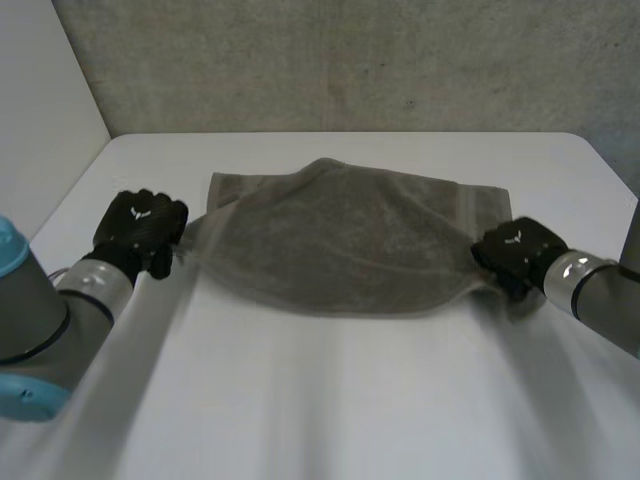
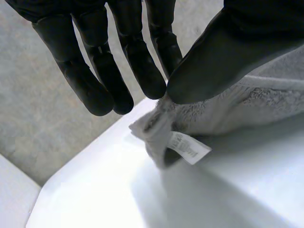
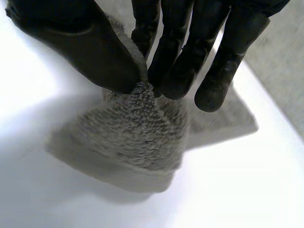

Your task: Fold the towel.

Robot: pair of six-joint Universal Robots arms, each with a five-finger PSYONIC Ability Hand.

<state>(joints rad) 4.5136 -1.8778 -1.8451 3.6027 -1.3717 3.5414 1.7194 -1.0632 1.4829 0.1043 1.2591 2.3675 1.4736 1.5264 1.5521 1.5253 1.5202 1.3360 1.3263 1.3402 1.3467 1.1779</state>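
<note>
2 corners of the grey towel (image 1: 340, 235) are held, 1 by each hand, while the towel lies spread across the middle of the white table (image 1: 330, 400). The left hand (image 1: 140, 228) pinches a left corner between thumb and fingers, with a white label (image 2: 189, 148) hanging just below. The right hand (image 1: 515, 252) pinches a right corner likewise.

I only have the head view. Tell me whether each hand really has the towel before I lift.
Observer: In the left wrist view, the left hand pinches the towel corner between thumb and fingertips.
Operator: Report the right.
Observer: The right hand pinches a bunched corner between thumb and fingers, peaked above the table.
Operator: Name anything else at the left corner.
Observer: A white label hangs from it.
</note>
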